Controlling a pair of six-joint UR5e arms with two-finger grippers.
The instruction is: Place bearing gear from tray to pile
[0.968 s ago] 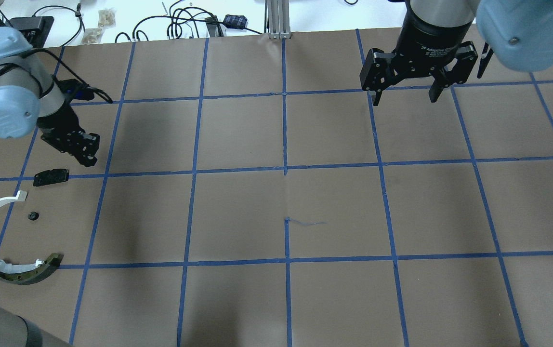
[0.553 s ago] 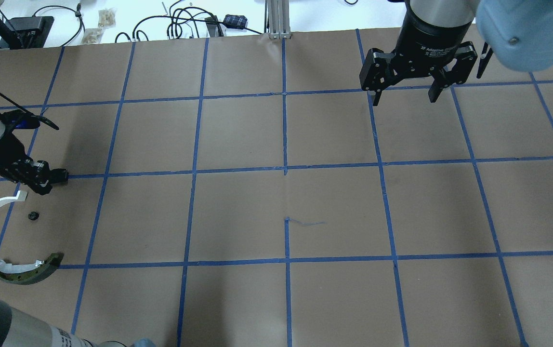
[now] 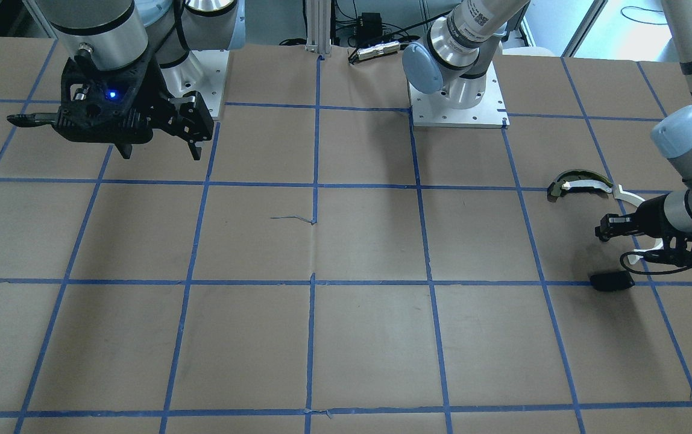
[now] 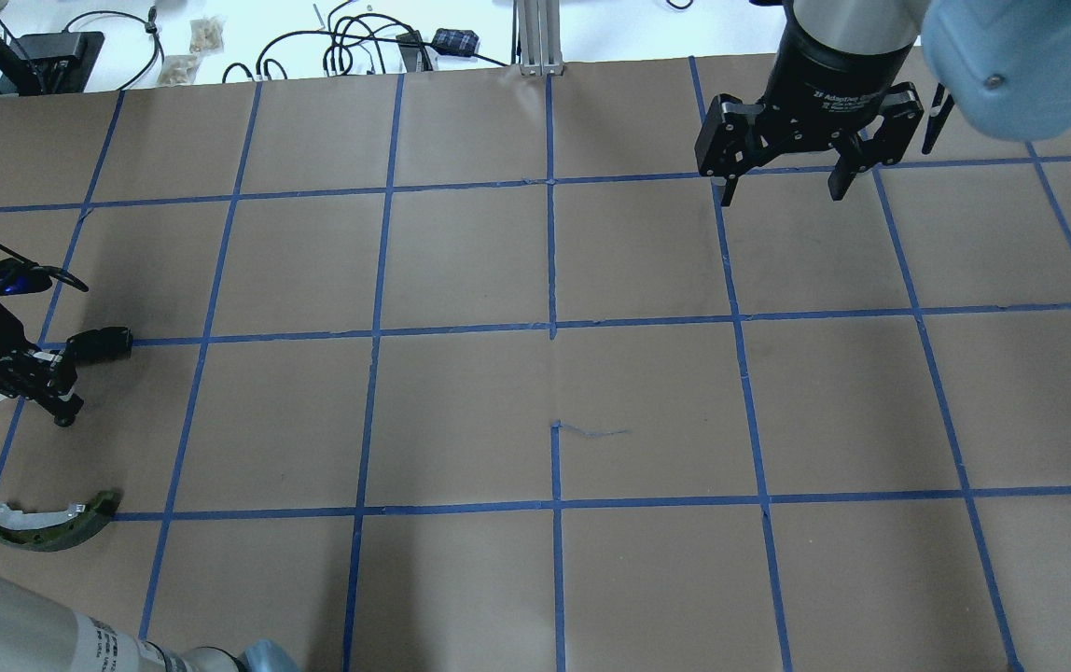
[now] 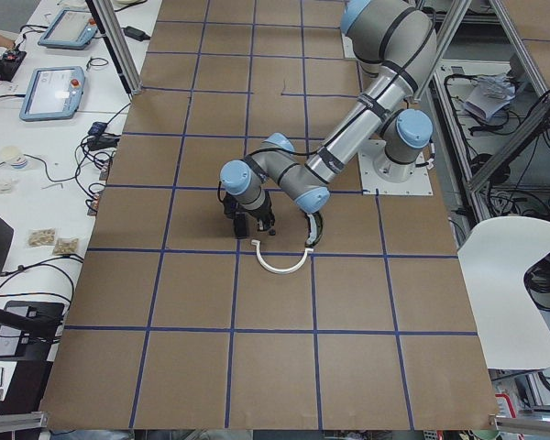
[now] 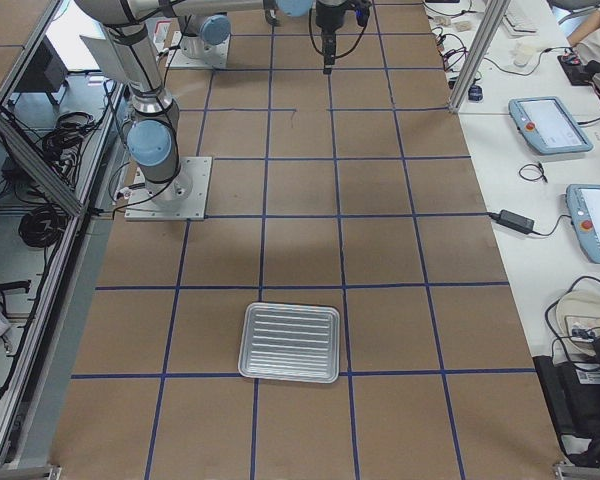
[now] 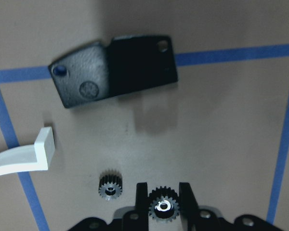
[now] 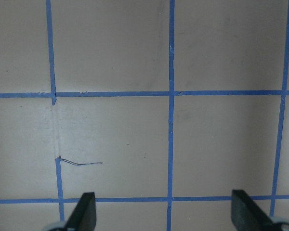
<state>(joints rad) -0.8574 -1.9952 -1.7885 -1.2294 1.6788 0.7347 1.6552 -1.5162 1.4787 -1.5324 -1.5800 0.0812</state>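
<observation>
Brown paper crossed by blue tape covers the table [image 4: 461,261]. Over it, the left gripper [image 7: 164,192] pinches a small gear [image 7: 163,208] between its fingers. A second gear [image 7: 109,185] lies just beside it, the white strip [image 7: 19,159] near and the black plate [image 7: 115,70] farther off. The right gripper [image 4: 783,191] hangs spread wide, well apart. The tray [image 6: 290,342] lies toward the table's right end.
</observation>
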